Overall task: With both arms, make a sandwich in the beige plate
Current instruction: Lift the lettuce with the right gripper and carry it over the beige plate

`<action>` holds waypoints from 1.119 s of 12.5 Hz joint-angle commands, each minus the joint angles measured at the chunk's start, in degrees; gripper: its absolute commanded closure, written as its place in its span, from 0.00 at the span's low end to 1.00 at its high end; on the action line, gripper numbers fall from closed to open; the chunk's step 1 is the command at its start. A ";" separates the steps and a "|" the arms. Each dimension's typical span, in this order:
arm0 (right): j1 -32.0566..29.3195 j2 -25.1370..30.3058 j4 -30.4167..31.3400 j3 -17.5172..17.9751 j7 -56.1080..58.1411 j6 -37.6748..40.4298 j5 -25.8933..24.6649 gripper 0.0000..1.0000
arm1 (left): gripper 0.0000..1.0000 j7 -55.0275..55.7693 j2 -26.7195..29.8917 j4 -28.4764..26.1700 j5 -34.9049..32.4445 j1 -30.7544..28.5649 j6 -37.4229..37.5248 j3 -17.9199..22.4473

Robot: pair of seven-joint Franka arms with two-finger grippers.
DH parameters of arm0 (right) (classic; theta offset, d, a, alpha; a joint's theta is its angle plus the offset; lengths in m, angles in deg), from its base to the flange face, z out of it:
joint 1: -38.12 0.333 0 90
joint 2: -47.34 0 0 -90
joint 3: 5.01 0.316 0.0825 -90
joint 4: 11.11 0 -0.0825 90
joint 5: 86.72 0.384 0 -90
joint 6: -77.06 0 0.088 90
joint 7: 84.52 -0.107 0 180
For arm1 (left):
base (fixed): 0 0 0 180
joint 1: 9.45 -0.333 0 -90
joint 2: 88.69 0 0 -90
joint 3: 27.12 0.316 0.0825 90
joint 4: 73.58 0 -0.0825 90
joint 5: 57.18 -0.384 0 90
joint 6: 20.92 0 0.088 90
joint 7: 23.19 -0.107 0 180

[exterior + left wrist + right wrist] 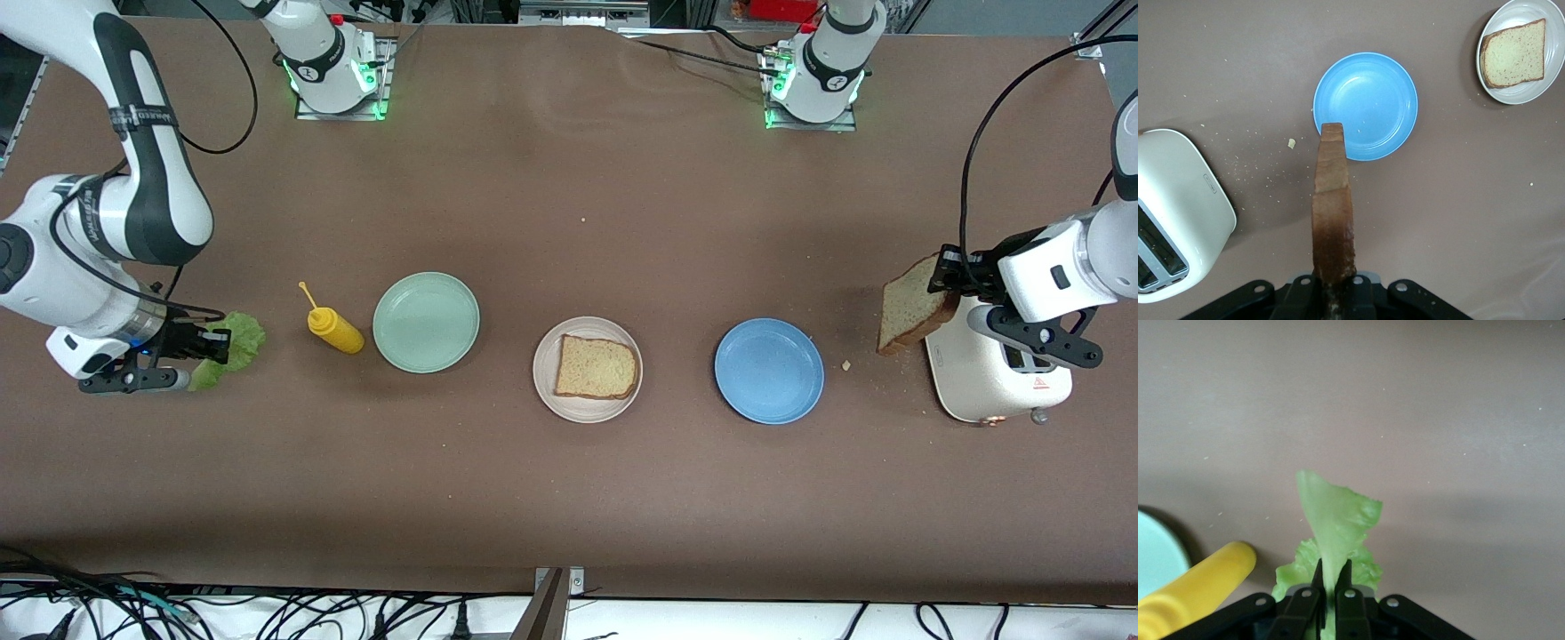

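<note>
One slice (597,366) lies flat on the beige plate (546,386), and that plate sits mid-table, between the green plate (426,322) toward the right arm's end and the blue plate (769,371) toward the left arm's end, all three well apart in one row. Out from the beige plate toward the left arm's end, past the blue one, the left gripper (944,274) is clamped on a second slice (910,313), pinching it by one edge so the bread hangs on edge, tilted, above the table just beside the white toaster (987,382) (the left wrist view shows the crust (1333,220) running out from between the closed fingers, its tip in line with the blue plate's rim (1365,105)). A crumb (846,364) lies between the blue plate and the toaster. Out from the beige plate the other way, past the green plate and the yellow bottle (336,331) lying beside it, the right gripper (210,345) is closed on the lettuce (238,342), a ruffled leaf standing up between its fingers in the right wrist view (1338,523), low over the table.
</note>
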 commanded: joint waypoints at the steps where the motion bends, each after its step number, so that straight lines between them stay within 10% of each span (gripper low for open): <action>1: 1.93 1.98 -4.68 0.15 0.32 6.92 -0.53 1.00 | 1.00 0.57 0.60 0.50 -1.96 0.11 0.99 -0.19; 14: 18.01 -4.60 -13.05 3.05 -6.36 5.99 17.13 1.00 | 1.00 0.65 0.60 0.41 -1.96 0.11 0.99 -0.54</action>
